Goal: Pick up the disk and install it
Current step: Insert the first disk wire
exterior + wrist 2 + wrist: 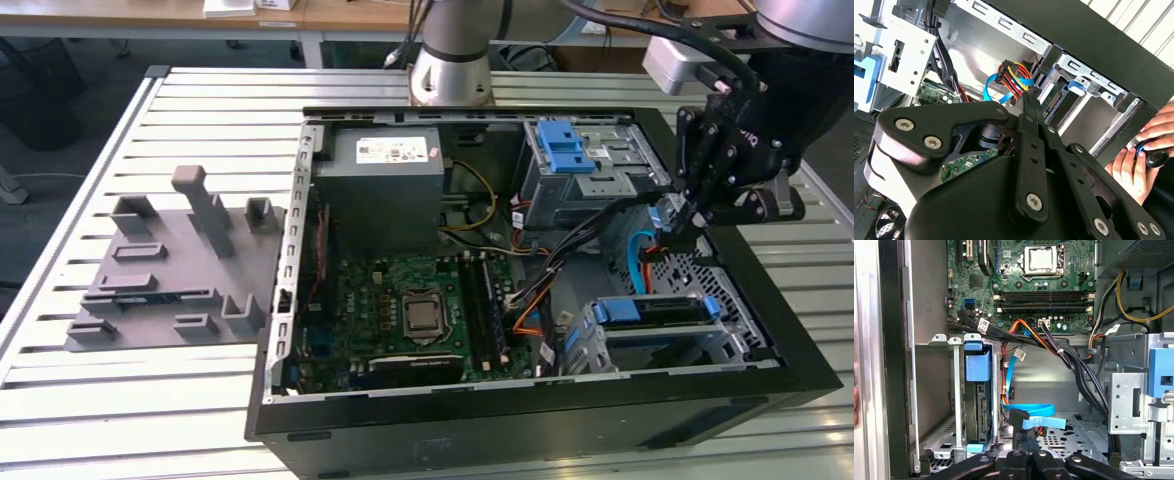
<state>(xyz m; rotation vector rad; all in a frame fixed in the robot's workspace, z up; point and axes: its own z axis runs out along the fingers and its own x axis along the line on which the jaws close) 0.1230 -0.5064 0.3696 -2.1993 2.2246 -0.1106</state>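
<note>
The open computer case lies on its side on a slatted metal table, with the motherboard exposed on the floor of the case and the grey power supply box above it in the exterior view. The gripper hangs about level with the top rim of the case near the wall on the exterior view's right, well above the perforated metal floor, between the upper drive cage with its blue clip and the lower drive cage. In both wrist views its black fingers come together to a narrow tip closed on the thin cable wires by their connector, though the tips themselves are partly hidden by the gripper body. Just beyond that tip lie a flat blue data cable and the held bundle of red, yellow and black wires. The disk sits inside the lower drive cage, standing on edge between the metal walls, with its blue plastic rail showing at the cage mouth in the first wrist view. A person's hands hold a dark device beyond the edge of the case in the second wrist view. A grey moulded fixture stands on the table at the exterior view's left, well apart from the case.
</note>
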